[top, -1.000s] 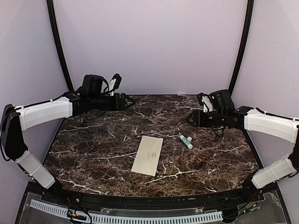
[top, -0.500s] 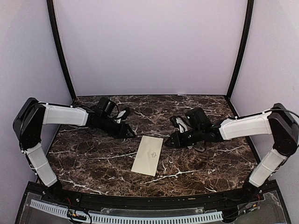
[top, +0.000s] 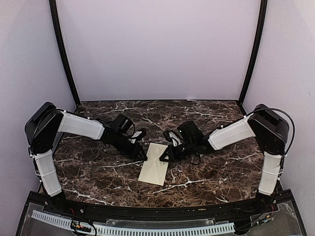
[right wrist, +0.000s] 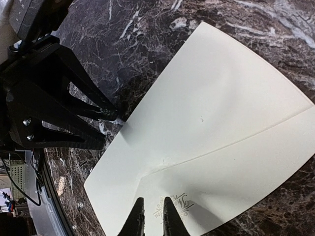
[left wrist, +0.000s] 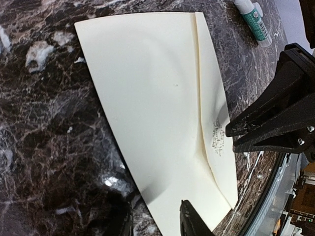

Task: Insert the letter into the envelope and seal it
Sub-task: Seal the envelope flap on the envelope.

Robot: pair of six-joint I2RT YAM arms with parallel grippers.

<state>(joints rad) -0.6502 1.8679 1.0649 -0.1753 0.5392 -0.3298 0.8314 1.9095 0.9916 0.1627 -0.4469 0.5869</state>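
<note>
The cream envelope (top: 156, 163) lies flat at the table's middle with its flap folded down and a small emblem (right wrist: 184, 206) on the flap. It fills the left wrist view (left wrist: 157, 108) and the right wrist view (right wrist: 216, 128). My left gripper (top: 142, 156) is low at the envelope's left edge, jaws open and empty, with one finger (left wrist: 194, 221) over the paper. My right gripper (top: 164, 158) is at the envelope's right edge, fingers nearly together and empty, with its fingertips (right wrist: 170, 216) just above the flap by the emblem. The letter is not in view.
A glue stick (left wrist: 253, 17) with a green label lies on the dark marble table (top: 98, 172) beyond the envelope, to the right. The two grippers face each other closely across the envelope; the right gripper shows in the left wrist view (left wrist: 234, 139).
Both arms have swung down and inward from raised positions at the table's sides. Their grippers now face each other across the envelope's middle. The envelope has not moved.
</note>
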